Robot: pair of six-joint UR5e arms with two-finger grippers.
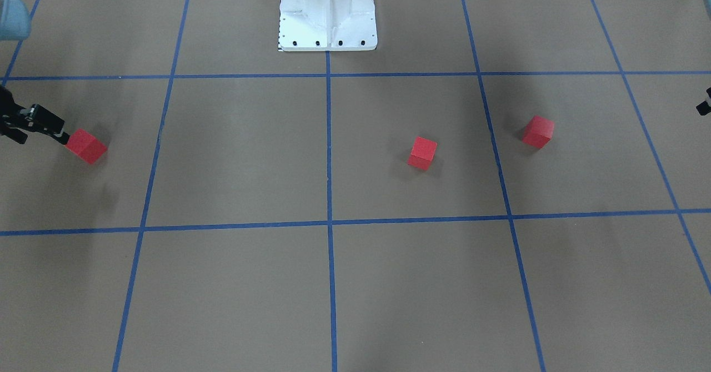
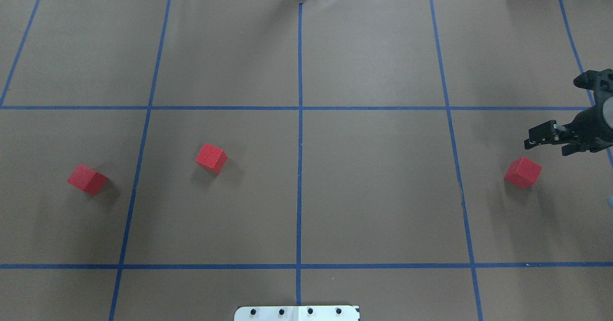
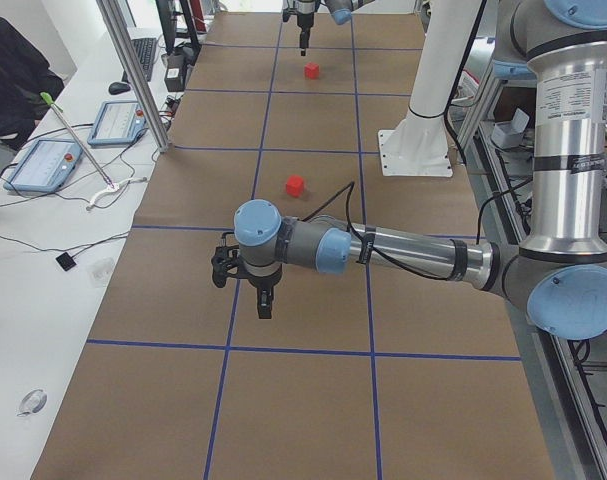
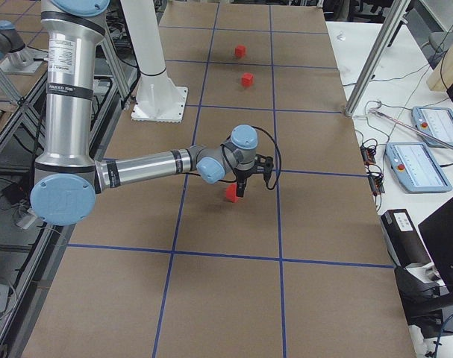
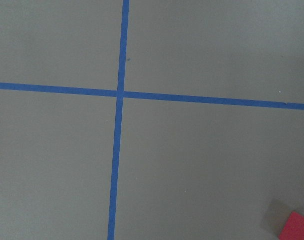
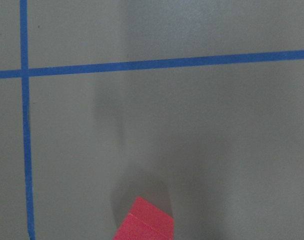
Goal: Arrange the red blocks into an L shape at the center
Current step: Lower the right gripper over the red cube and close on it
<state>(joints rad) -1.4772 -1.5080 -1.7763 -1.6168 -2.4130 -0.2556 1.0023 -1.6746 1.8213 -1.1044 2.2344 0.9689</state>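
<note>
Watching the feeds, I see my right gripper (image 2: 528,141) hanging just beside one small matte red cube (image 2: 523,172). Its fingers are spread wide with nothing between them, and I cannot tell whether they touch the cube. A second red cube (image 2: 211,158) and a third red cube (image 2: 87,179) lie well away from it, beyond the brown center (image 2: 309,187) at the middle tape line. The left gripper (image 3: 266,305) hovers away from the cubes; I cannot tell its opening.
</note>
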